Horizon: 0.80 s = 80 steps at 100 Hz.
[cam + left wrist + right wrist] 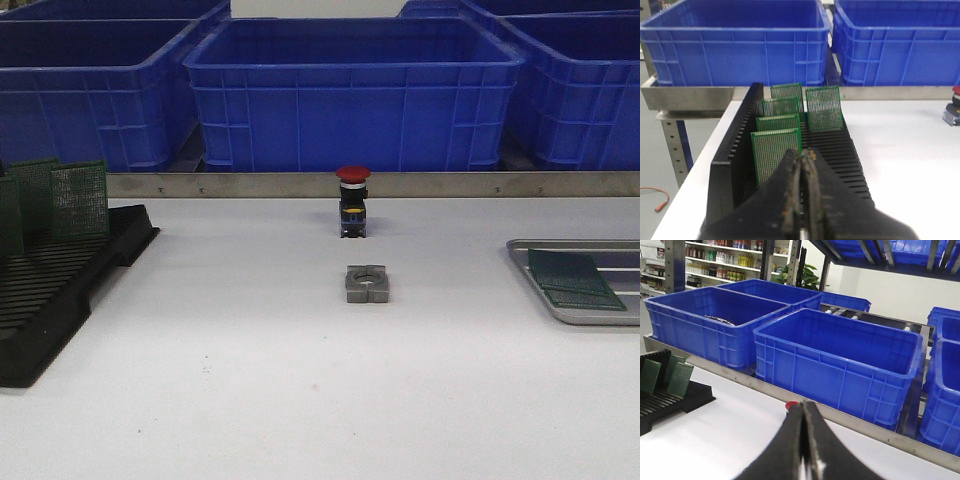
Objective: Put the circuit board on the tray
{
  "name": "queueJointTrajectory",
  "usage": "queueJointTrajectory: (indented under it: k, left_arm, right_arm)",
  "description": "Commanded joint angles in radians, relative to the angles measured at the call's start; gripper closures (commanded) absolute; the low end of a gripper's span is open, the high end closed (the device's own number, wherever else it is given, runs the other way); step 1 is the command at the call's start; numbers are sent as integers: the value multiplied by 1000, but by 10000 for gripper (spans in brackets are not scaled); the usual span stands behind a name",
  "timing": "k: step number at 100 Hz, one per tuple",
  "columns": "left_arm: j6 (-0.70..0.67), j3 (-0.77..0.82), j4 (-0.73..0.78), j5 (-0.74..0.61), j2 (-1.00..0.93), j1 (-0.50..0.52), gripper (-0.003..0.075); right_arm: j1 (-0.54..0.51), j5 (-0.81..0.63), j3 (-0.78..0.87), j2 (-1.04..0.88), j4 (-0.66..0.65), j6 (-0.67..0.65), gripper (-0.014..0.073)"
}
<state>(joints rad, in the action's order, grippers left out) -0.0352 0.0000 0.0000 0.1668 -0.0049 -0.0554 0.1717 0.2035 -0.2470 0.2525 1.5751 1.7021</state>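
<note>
- Green boards (774, 154) stood upright in your black rack (735, 165); two more (572, 277) lay flat on the tray (585, 315) at the table's right.
- Your left gripper (803, 157) was pressed closed, empty, in front of the rack's nearest board.
- Your right gripper (804, 412) was closed too, holding nothing.

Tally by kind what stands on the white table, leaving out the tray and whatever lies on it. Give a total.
Black slotted rack: 1
Green circuit boards standing in that rack: 5
Red push button: 1
Grey metal block: 1
Total: 8
</note>
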Motion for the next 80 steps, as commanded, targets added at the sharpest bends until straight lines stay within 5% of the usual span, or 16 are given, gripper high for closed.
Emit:
queueJointTrajectory:
  k: [1, 80]
  left_arm:
    - [-8, 50, -11, -62, -31, 2, 741]
    - [-8, 48, -11, -62, -31, 2, 741]
  right_arm:
    - [1, 19, -27, 9, 22, 8, 706]
    - [1, 31, -27, 9, 22, 8, 706]
